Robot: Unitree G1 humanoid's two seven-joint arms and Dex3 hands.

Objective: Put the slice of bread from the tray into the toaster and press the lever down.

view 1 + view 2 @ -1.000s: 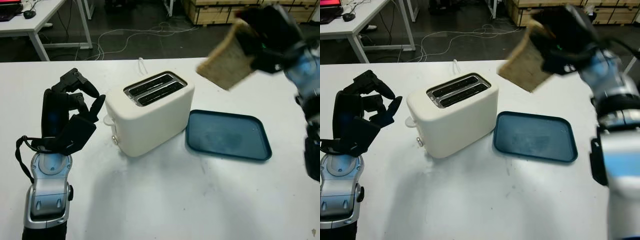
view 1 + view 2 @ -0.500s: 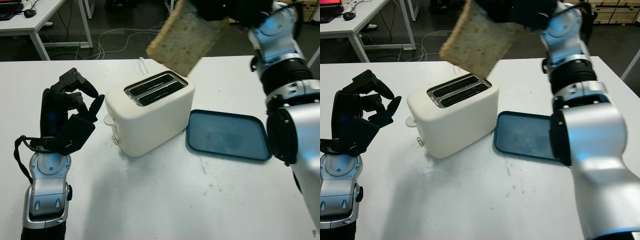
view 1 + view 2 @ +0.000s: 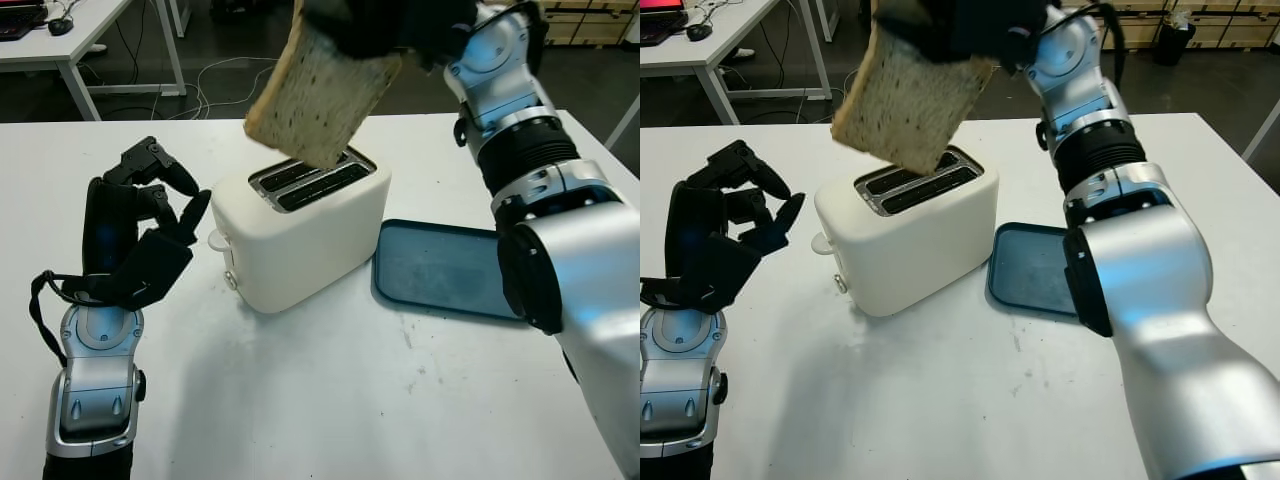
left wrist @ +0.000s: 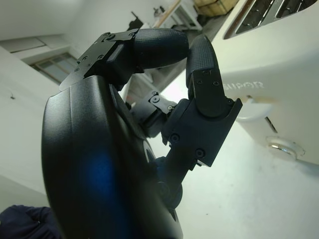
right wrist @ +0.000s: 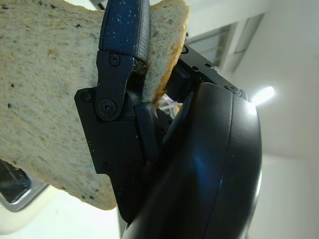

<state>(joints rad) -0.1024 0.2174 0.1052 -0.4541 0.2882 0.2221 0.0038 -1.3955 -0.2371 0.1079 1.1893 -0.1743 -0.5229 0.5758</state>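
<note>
A cream two-slot toaster (image 3: 300,225) stands mid-table, its lever knob (image 3: 215,239) on the end facing my left hand. My right hand (image 3: 352,24) is shut on the speckled bread slice (image 3: 320,95), which hangs tilted just above the toaster's slots (image 3: 310,178), its lower corner near the back slot and not inside it. In the right wrist view, a black finger (image 5: 122,42) clamps the bread slice (image 5: 45,99) against the opposing fingers. The blue tray (image 3: 450,270) to the right of the toaster holds nothing. My left hand (image 3: 140,225) stands upright to the left of the toaster, fingers curled, holding nothing.
The white table (image 3: 330,400) has bare room in front of the toaster. Behind its far edge are floor cables (image 3: 240,75), another white desk (image 3: 70,40) at the back left and wooden crates (image 3: 1200,20) at the back right.
My right hand has carried the bread leftward from above the tray to over the toaster slots. The left hand has not moved.
</note>
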